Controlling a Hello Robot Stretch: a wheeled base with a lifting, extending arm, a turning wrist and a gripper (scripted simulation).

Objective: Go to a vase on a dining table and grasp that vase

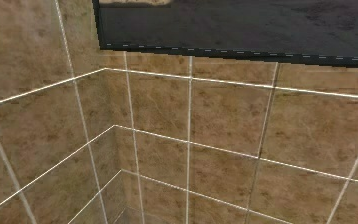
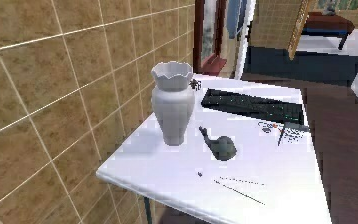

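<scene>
Vase (image 2: 173, 105), white, upright at wall side of table (image 2: 299, 168), clear of keyboard (image 2: 252, 105) for grasping; jaw state, offset: cannot tell

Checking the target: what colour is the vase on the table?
White; the vase shows best in the arm side view.

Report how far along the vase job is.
Done: the approach looks finished, with the white table close alongside. In hand: the reach, probably; the white vase stands upright on it, untouched. Left: grasping the vase.
</scene>
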